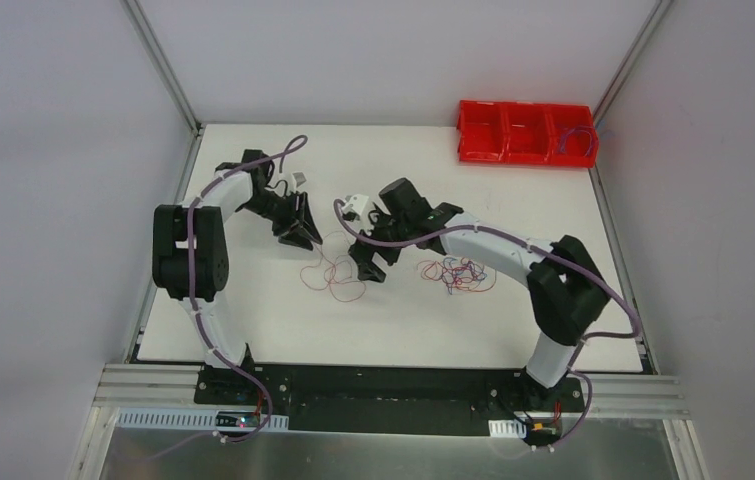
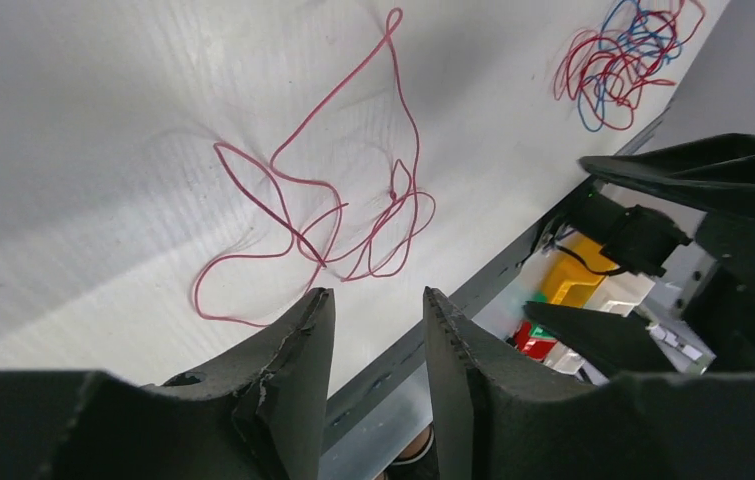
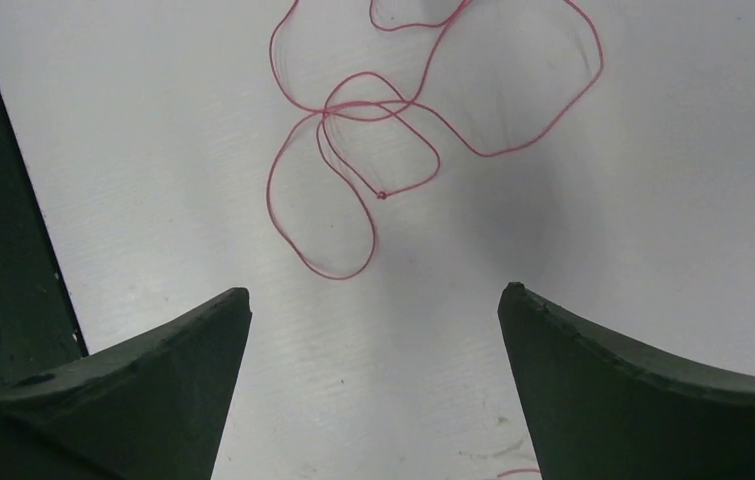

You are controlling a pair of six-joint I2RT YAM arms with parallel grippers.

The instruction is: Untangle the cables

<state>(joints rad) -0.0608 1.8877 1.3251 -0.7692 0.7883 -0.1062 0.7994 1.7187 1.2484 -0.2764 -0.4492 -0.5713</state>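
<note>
The cables lie in two lots on the white worktop [image 1: 253, 330]. The main tangle [image 1: 458, 272], red strands with blue ones mixed in, sits nearer to me than the red bin [image 1: 526, 131] and slightly to its left, well apart from it. Its long axis runs left to right across the worktop.

Further left of the bin, one loose red cable [image 1: 333, 277] is spread flat in open loops that cross one another, clear of the tangle. I can give it no single heading. Through the left wrist camera one long strand arcs away beyond the loops, and through the right wrist camera one end finishes inside them.

The left fingers [image 2: 298, 370] hang at the edge of that loose cable that faces the bin's end of the worktop. They are parted by a narrow gap with nothing between them, and the cable lies just beyond their tips. They do not touch the worktop.

The right fingers [image 3: 183, 370] sit on the bin side of the loose cable, between it and the tangle. They are spread wide and hold nothing, with only bare worktop in the gap.
</note>
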